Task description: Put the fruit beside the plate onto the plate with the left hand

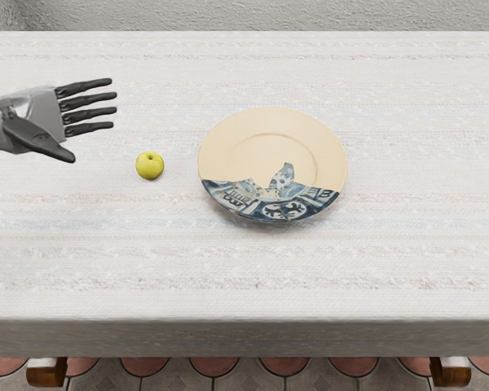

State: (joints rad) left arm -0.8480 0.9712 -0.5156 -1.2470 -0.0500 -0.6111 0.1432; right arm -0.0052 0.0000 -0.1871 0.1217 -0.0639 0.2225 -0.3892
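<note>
A small yellow-green apple (150, 165) sits on the tablecloth just left of the plate, a short gap between them. The plate (310, 138) is cream-coloured with a blue patterned section along its near rim, and nothing lies on it. My left hand (80, 120) comes in from the left edge and hovers up and to the left of the apple, apart from it. Its dark fingers (88, 102) are stretched out straight toward the right and the thumb points down-right, with nothing held.
A pale woven cloth covers the table (244, 269), whose front edge runs across the lower part of the view. Below it show wooden table feet (46, 372) and a tiled floor.
</note>
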